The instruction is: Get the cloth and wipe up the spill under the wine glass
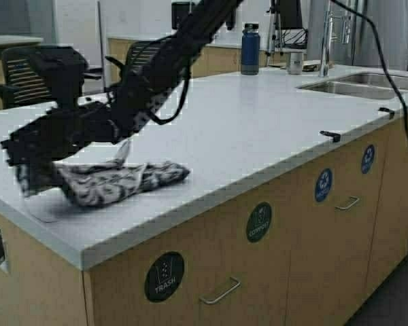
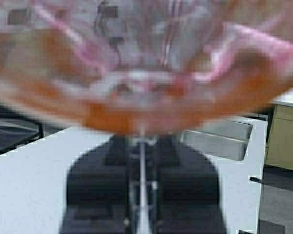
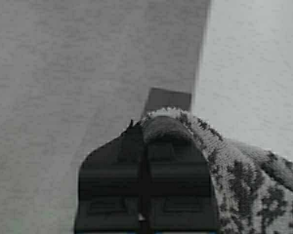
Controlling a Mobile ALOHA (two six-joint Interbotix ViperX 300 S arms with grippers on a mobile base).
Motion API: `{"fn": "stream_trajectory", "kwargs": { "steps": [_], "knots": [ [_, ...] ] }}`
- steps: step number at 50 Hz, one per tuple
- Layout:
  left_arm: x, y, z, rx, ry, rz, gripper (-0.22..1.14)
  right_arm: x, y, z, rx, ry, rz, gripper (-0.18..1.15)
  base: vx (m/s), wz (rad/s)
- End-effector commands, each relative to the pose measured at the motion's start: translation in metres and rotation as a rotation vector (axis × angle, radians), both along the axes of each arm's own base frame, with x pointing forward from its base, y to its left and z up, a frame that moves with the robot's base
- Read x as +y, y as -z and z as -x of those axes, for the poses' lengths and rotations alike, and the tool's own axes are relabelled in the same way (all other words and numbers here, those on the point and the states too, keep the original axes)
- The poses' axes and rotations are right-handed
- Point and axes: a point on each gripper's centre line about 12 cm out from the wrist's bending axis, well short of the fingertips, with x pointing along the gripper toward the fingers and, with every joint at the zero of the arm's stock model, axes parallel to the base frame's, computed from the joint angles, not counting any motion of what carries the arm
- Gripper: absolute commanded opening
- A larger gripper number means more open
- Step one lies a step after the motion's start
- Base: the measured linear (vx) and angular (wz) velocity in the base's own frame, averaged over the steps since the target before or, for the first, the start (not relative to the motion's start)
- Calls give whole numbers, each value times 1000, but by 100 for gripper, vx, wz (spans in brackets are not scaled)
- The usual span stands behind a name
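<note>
TRASH label (image 1: 164,276) nearest; COMPOST label (image 1: 258,222) beside; cloth (image 1: 115,180) above.

The cloth (image 1: 115,182) looks soft and nubby, lying on the smooth matt countertop (image 1: 258,129) above wood-grain cabinets (image 1: 306,258).

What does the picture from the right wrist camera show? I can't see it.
A black gripper is shut on a fold of the cloth, pale grey with a dark leafy pattern, just above a white counter.
</note>
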Motion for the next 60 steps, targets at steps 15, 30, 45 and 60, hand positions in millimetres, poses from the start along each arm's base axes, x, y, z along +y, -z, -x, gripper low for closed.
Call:
{"fn": "stream_trajectory", "kwargs": {
  "steps": [15,30,45,60],
  "knots": [
    [-9,41,-28,109,3,-37,23,-180,10,-126,110,439,36,7,0,1],
    [-18,119,-54,204,6,-87,23,-188,15,-126,99,443,37,7,1,-2],
    [-28,197,-79,187,22,-97,23,-194,21,-123,101,448,41,7,0,2],
    [-46,259,-101,195,58,-107,23,-202,26,-122,105,458,43,7,0,0]
  ]
}}
